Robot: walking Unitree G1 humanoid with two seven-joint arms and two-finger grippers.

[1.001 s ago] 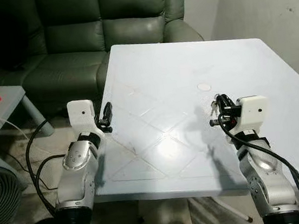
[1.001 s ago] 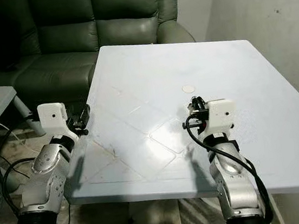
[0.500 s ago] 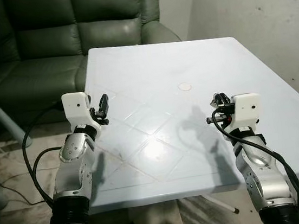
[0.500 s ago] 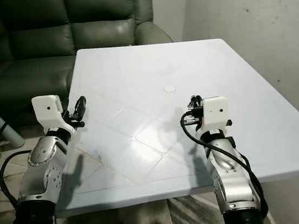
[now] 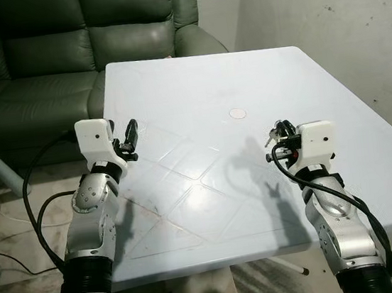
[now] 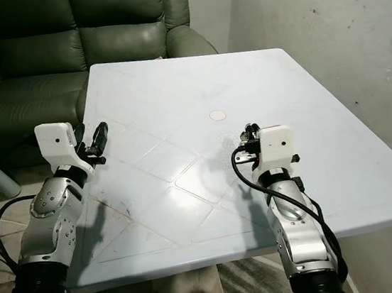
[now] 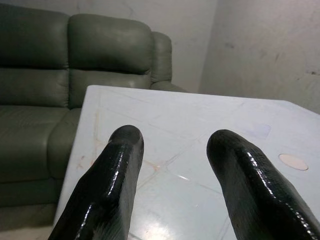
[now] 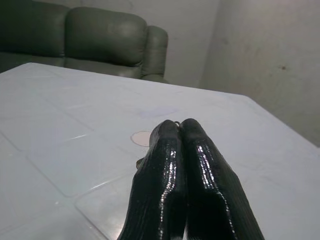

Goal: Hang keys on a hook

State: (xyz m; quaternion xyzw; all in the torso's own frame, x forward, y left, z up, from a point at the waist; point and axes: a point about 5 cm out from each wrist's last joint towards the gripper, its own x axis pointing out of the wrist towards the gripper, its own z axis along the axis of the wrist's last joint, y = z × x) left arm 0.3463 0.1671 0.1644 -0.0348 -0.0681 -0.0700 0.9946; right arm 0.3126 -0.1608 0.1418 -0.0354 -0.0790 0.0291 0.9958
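While both arms are raised over the near half of the white table [image 5: 195, 82], the right gripper [image 5: 277, 135] hangs above the table's right-hand part, near its front edge. Its two black fingers [image 8: 195, 165] are pressed tight together, tip against tip. Small metal bits peek out at the fingertips; these look like the keys [image 5: 273, 136], pinched between the fingers, well off the tabletop. Detail too small to tell how many keys or what ring.

Left gripper [image 5: 131, 134] sits over the table's left edge, fingers [image 7: 115, 175] spread wide apart, nothing between them.

Small round disc [image 5: 237, 113] lies flat on the table near its middle, beyond the right gripper and apart from it. Faint diamond-pattern lines and a glare patch mark the tabletop between the two arms.

Dark green leather sofa [image 5: 75, 40] stands against the table's far-left side. Bare grey wall [image 5: 338, 22] runs along the table's right side. Black cable [image 5: 35, 209] loops beside the left arm, off the table's left edge.
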